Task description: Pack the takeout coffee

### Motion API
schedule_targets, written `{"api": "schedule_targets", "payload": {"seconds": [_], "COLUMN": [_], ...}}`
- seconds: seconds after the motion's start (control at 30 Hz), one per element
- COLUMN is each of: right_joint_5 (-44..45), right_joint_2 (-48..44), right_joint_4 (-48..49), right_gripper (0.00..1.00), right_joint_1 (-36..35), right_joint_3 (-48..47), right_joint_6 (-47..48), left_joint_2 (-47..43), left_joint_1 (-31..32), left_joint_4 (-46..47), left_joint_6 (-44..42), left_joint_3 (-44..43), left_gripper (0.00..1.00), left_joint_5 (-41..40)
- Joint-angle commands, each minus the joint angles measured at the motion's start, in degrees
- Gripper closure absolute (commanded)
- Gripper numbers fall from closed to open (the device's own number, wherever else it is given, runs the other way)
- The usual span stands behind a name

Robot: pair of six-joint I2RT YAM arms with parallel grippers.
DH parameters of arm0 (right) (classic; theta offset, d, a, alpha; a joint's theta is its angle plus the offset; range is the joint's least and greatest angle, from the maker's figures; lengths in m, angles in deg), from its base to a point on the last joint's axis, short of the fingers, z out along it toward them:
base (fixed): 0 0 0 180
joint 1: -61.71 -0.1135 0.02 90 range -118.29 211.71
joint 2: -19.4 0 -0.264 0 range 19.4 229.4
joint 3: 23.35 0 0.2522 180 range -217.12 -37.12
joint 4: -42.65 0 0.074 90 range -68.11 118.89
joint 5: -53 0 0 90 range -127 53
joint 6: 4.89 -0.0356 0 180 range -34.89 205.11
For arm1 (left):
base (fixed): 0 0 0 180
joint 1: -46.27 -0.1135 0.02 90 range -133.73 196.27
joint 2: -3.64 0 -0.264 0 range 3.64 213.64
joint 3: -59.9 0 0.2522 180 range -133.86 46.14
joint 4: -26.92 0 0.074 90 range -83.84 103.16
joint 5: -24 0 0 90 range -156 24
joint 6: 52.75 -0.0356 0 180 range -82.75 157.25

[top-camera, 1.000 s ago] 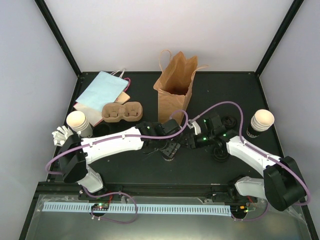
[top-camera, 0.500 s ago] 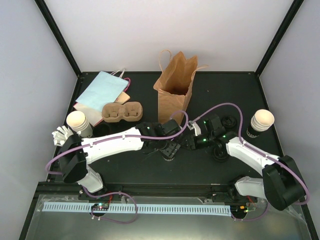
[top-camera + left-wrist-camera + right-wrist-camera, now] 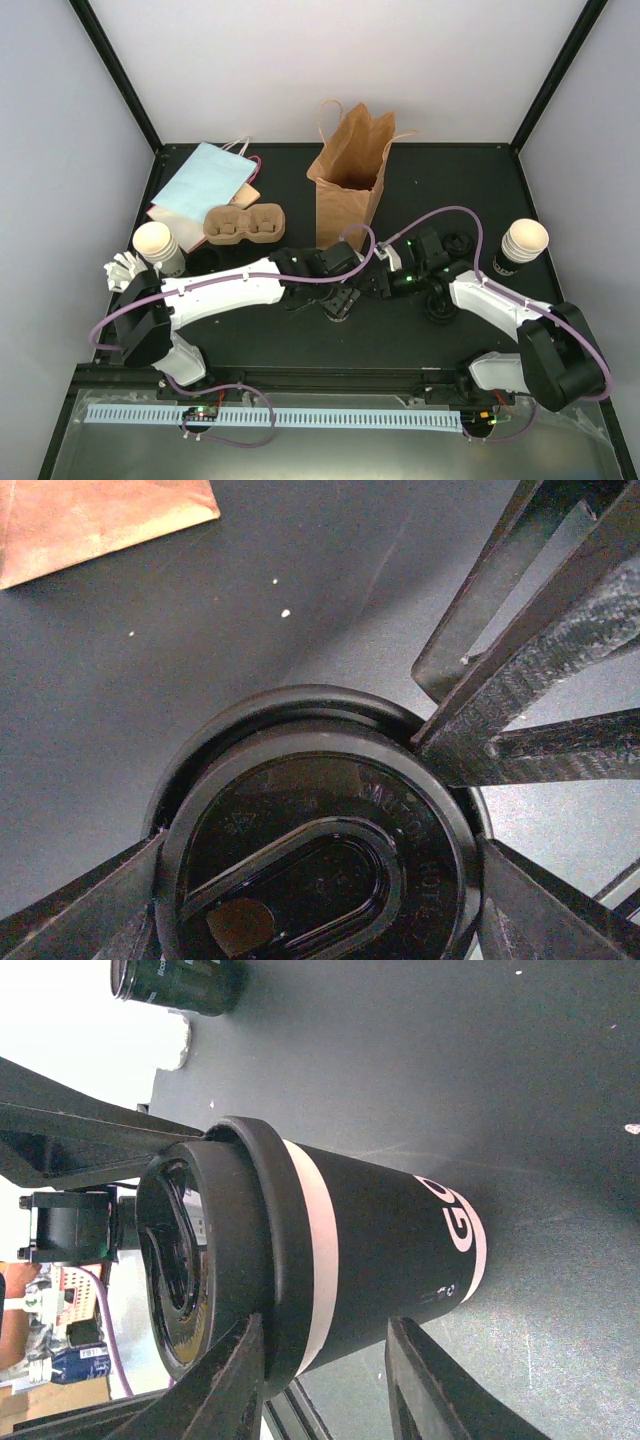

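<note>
The lidded cup [image 3: 380, 1250] stood upright on the counter [image 3: 440, 190] between our two end effectors. The left end effector [image 3: 320, 905] sat over it from above, its fingers [image 3: 85, 905] spread wide and pressed against opposite edges of the black lid [image 3: 320, 850], holding the cup. The right end effector [image 3: 325, 1330] reached in from the side, with both fingers at one side of the cup by the lid. We could not tell whether those fingers gripped it. Beyond both end effectors, the brown bag [image 3: 350, 170] stood open. A stack of cups [image 3: 523, 243] stood to the right of the right end effector. Another stack [image 3: 155, 245] stood well to the left of the left end effector, with the pulp carrier [image 3: 243, 223] and the pale-blue bag [image 3: 205, 180] beyond it.
</note>
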Motion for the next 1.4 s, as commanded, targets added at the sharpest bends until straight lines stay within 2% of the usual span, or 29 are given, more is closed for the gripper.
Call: {"api": "schedule_targets", "payload": {"seconds": [0.0, 0.77, 1.37], "right_joint_5": [8.2, 7.1, 5.6], "right_joint_2": [1.8, 4.7, 12.4], "right_joint_4": [-5.1, -6.8, -2.8], "right_gripper": [0.66, 0.62, 0.6], "right_joint_1": [0.6, 0.5, -1.2], "right_joint_3": [0.8, -8.4, -10.8], "right_joint_6": [1.0, 1.3, 1.1], "left_joint_2": [2.7, 3.5, 4.4], "left_joint_1": [-0.1, -0.1, 0.1], "left_joint_4": [-0.9, 0.7, 1.6], "left_joint_6": [-0.4, -1.8, -2.6], "left_joint_3": [3.3, 4.0, 4.1], "left_gripper": [0.2, 0.2, 0.2], "left_joint_5": [6.3, 8.6, 10.1]}}
